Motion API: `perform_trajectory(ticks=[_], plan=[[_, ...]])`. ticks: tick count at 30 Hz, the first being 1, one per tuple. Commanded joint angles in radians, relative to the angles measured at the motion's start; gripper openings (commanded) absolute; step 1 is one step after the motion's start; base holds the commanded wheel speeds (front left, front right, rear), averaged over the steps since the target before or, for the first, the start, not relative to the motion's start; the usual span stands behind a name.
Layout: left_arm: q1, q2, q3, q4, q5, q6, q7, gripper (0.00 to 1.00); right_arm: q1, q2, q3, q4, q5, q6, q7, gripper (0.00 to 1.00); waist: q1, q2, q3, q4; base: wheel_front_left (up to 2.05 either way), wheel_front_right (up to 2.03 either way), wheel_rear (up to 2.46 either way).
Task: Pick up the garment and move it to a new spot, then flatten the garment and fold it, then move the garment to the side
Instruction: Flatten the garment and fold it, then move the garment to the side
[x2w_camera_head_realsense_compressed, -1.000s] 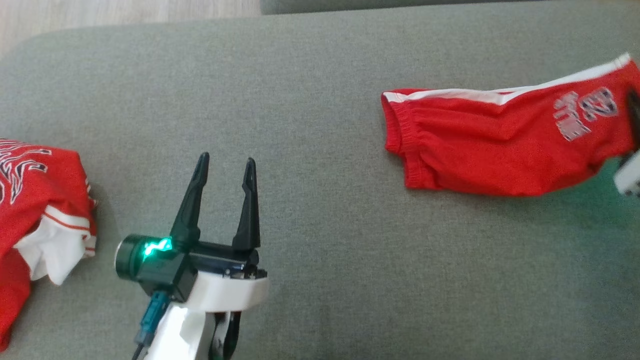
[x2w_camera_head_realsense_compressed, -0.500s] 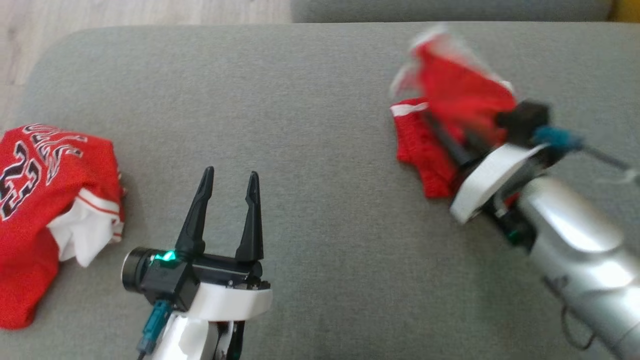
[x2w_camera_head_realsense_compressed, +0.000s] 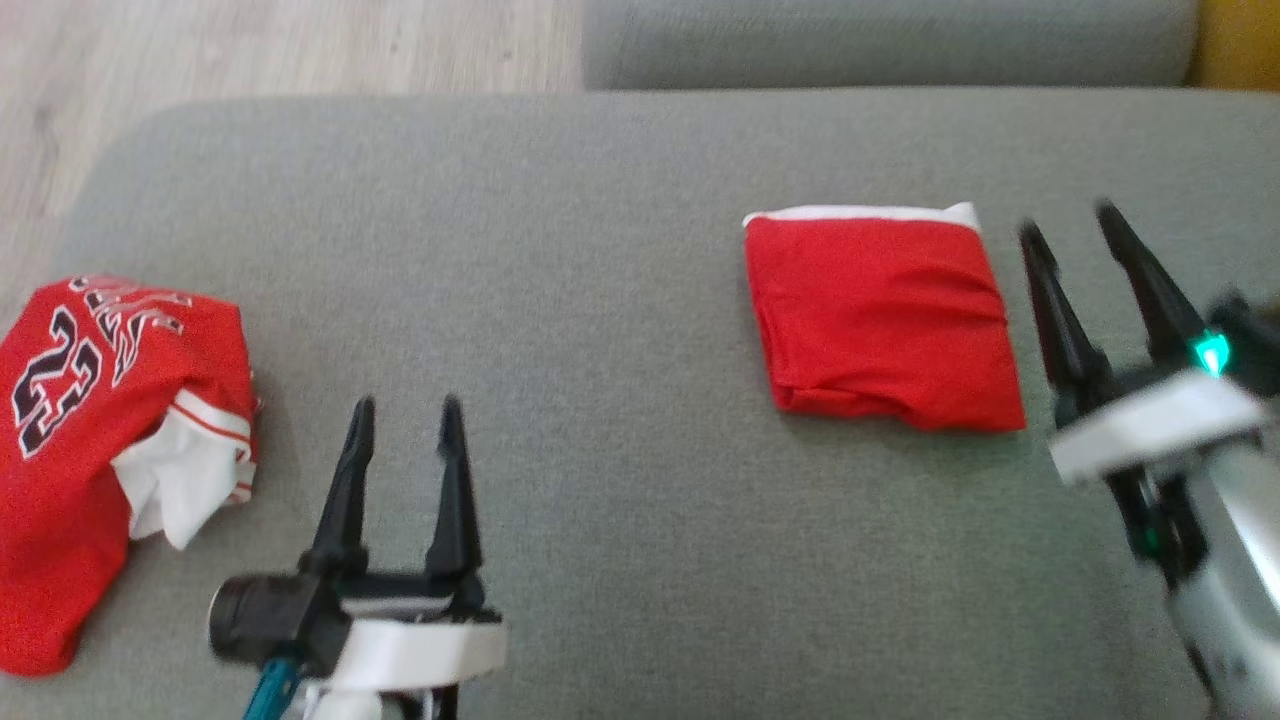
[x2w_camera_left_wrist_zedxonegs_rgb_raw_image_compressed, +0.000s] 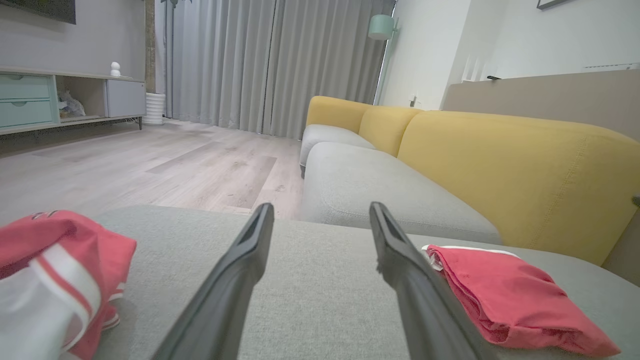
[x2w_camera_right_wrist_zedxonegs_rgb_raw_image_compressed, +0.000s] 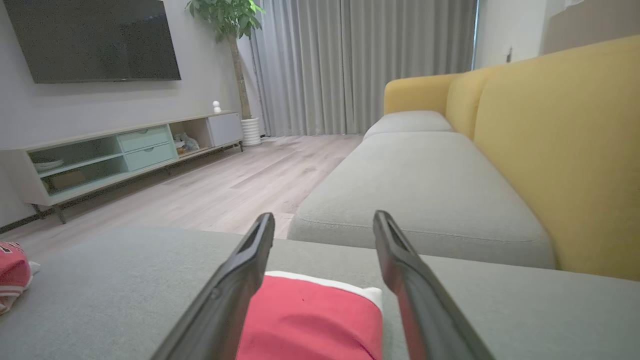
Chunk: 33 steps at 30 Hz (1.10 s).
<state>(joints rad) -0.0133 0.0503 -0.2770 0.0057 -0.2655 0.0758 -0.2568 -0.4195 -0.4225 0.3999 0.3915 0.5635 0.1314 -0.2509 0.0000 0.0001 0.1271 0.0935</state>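
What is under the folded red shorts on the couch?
The red shorts lie on the grey couch cushion, which shows all around them. A white band peeks out at their far edge. The inner layers and the cushion beneath are covered.

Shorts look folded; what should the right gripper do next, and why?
Probably swing the right gripper left to the folded red shorts and close on their edge: the fold looks finished, the jaws stand open beside them, and moving them aside is not yet done.
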Motion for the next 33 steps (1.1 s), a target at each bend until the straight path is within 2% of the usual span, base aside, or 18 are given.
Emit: perform_trajectory(ticks=[1,4,8,13,19,33], plan=[[0.007,0.000,0.046,-0.036,0.003,0.005,-0.005,1.00,0.082,0.012,-0.053,-0.076,-0.058,-0.001,-0.010,1.00,0.0000,-0.0001,-0.030,-0.012,0.00,0.00,0.00],[0.060,0.000,0.065,-0.038,0.010,0.012,-0.005,1.00,0.238,0.079,-0.196,-0.178,-0.151,-0.001,-0.011,1.00,0.0000,-0.0001,-0.069,-0.023,0.00,0.00,0.00],[0.124,0.000,0.078,-0.028,0.010,0.010,-0.005,1.00,0.402,0.161,-0.292,-0.257,-0.246,-0.001,-0.011,1.00,0.0000,-0.0001,-0.122,-0.028,0.00,0.00,0.00],[0.170,0.000,0.094,0.002,0.053,-0.017,-0.005,1.00,0.511,0.206,-0.285,-0.281,-0.301,-0.001,-0.011,1.00,0.0000,-0.0001,-0.159,-0.036,0.00,0.00,0.00],[0.192,0.000,0.118,0.033,0.089,-0.037,-0.005,1.00,0.549,0.251,-0.298,-0.279,-0.332,-0.001,-0.011,1.00,0.0000,-0.0001,-0.186,-0.049,0.00,0.00,0.00],[0.196,0.000,0.130,0.067,0.106,-0.045,-0.005,1.00,0.557,0.275,-0.306,-0.270,-0.341,-0.001,-0.011,1.00,0.0000,-0.0001,-0.197,-0.059,0.00,0.00,0.00]])
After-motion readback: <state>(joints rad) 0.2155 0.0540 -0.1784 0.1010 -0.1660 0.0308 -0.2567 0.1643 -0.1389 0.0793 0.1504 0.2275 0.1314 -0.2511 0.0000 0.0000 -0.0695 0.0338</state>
